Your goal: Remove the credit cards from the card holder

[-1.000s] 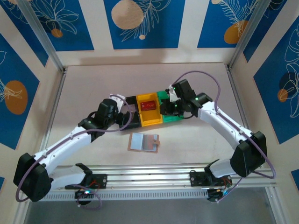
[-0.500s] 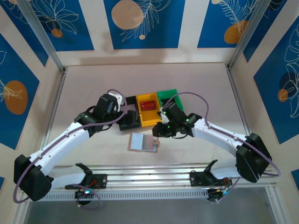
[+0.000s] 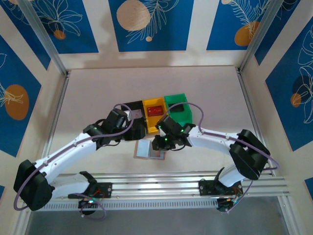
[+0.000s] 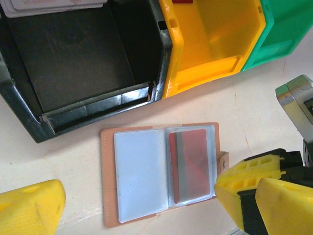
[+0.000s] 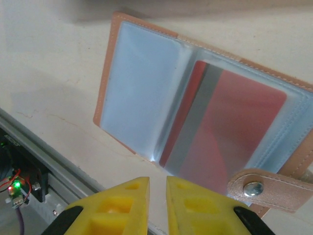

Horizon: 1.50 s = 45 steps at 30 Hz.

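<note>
Top view, bottom of frame: metal rail carrying both arm bases. Just above it, lower centre, the card holder lies open and flat on the pale surface. It has a tan-brown leather-look border and two pale grey-white see-through pockets side by side. The left pocket is blank; the right pocket holds a dark red card with a grey stripe down its left part, tucked inside the sleeve. A snap tab with a metal stud sticks out from the holder's right edge.

Right fingers: yellow, all but closed, a thin slit between them, nothing in it. In the right wrist view they sit at the bottom edge, just short of the holder's lower border below the card; touching or not, cannot tell.

Left fingers: yellow, spread wide, nothing held, one in the lower left corner of the left wrist view, over the surface beside the holder.

Further up frame: black bin, yellow bin and green bin stand in a row, touching each other, just above the holder; a second red card lies in the yellow bin.
</note>
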Tool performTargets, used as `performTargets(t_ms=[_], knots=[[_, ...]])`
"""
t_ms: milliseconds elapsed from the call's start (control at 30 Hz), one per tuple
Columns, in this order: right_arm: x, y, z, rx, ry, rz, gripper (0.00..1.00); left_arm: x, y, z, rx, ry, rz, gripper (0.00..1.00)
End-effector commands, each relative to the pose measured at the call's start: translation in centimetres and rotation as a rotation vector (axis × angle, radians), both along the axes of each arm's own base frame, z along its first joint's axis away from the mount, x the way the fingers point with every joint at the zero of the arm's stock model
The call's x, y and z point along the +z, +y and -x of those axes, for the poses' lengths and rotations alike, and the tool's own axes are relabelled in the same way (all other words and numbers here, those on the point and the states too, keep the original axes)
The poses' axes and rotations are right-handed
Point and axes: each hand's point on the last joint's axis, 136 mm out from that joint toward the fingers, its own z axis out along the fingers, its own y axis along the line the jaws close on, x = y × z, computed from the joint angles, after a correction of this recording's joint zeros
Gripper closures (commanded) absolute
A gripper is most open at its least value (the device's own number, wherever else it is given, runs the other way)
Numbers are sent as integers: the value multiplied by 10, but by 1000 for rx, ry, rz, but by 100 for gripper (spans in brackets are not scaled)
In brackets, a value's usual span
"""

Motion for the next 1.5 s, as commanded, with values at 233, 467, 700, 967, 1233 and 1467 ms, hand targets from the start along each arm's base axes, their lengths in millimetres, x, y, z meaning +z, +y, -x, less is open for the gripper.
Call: performTargets(t_ms=[233,467,700,967,1233,1467], knots=[[-20,-8,-3,-40,3,71,82,-13,-7,9,47,54,52,0],[-30,-19,-4,-53,-8,131,82,-16,-19,11,33,60,64,0],[-44,-28,-2,-69,15,172,82,-25,-29,16,29,80,75,0],[-54,-39,-4,-93,30,200,83,-29,-38,18,28,91,101,0],[-47,-39,-6,-107,28,161,83,-32,-50,19,12,101,116,0],[-19,-30,1,-89,-11,86,77,-32,-50,18,10,89,111,0]])
